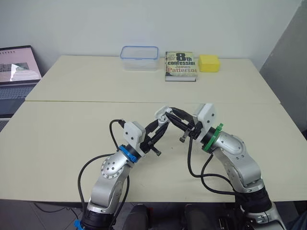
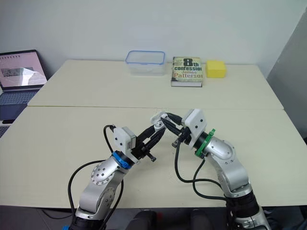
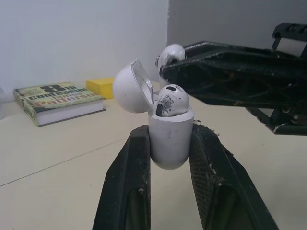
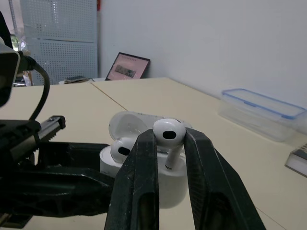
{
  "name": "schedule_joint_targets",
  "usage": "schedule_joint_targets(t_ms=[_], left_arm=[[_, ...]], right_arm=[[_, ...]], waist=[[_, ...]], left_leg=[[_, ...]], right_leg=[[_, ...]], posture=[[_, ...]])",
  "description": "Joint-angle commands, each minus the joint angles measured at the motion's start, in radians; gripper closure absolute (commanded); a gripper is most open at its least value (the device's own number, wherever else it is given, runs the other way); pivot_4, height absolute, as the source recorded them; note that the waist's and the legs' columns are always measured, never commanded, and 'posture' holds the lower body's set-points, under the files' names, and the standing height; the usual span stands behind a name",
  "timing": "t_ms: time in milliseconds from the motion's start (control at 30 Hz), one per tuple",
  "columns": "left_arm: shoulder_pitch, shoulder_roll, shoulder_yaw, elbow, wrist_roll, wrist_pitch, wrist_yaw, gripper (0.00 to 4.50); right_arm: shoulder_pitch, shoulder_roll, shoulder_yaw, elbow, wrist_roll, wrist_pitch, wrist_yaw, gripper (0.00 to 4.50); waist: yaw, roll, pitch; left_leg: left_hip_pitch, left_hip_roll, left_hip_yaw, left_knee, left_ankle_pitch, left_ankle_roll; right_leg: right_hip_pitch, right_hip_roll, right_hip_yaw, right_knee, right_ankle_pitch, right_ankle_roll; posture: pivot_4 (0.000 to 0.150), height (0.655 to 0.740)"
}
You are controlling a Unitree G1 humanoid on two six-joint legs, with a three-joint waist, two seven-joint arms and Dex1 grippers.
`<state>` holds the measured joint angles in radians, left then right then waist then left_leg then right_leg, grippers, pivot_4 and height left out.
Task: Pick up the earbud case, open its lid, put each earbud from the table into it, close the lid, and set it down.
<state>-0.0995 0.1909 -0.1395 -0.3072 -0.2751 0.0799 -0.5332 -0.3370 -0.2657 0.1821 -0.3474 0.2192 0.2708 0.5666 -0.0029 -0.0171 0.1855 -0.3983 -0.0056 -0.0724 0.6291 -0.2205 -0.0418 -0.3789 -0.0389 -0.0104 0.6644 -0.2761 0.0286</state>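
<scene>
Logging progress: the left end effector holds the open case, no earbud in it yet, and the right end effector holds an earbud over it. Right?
Not quite: one earbud already sits in the case, as the left wrist view shows. The left end effector does hold the open case, and the right end effector holds the second earbud over it.

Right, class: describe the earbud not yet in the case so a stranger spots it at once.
Above the near cream table, the left gripper grips an open glossy white case. The white plastic earbud is the one pinched in the right gripper above it; its twin already sits in the case.
</scene>
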Motion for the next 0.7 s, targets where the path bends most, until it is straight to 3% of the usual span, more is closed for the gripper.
schedule_joint_targets(t_ms=[33,667,700], left_arm=[[-0.006,-0.005,0.001,-0.051,-0.019,-0.01,0.002,3.76],[-0.012,-0.007,-0.004,-0.054,-0.018,-0.003,-0.003,3.76],[-0.013,-0.007,-0.004,-0.054,-0.018,-0.003,-0.004,3.76]], right_arm=[[-0.003,-0.003,-0.001,-0.004,-0.012,-0.039,-0.001,4.11],[0.007,-0.056,0.027,-0.027,-0.011,0.003,0.043,4.11],[0.005,-0.056,0.026,-0.028,-0.01,0.01,0.04,3.76]], waist=[[0.0,0.0,0.0],[0.0,0.0,0.0],[0.0,0.0,0.0]], left_leg=[[0.0,0.0,0.0,0.0,0.0,0.0],[0.0,0.0,0.0,0.0,0.0,0.0],[0.0,0.0,0.0,0.0,0.0,0.0]], right_leg=[[0.0,0.0,0.0,0.0,0.0,0.0],[0.0,0.0,0.0,0.0,0.0,0.0],[0.0,0.0,0.0,0.0,0.0,0.001]], posture=[[0.15,0.74],[0.15,0.74],[0.15,0.74]])
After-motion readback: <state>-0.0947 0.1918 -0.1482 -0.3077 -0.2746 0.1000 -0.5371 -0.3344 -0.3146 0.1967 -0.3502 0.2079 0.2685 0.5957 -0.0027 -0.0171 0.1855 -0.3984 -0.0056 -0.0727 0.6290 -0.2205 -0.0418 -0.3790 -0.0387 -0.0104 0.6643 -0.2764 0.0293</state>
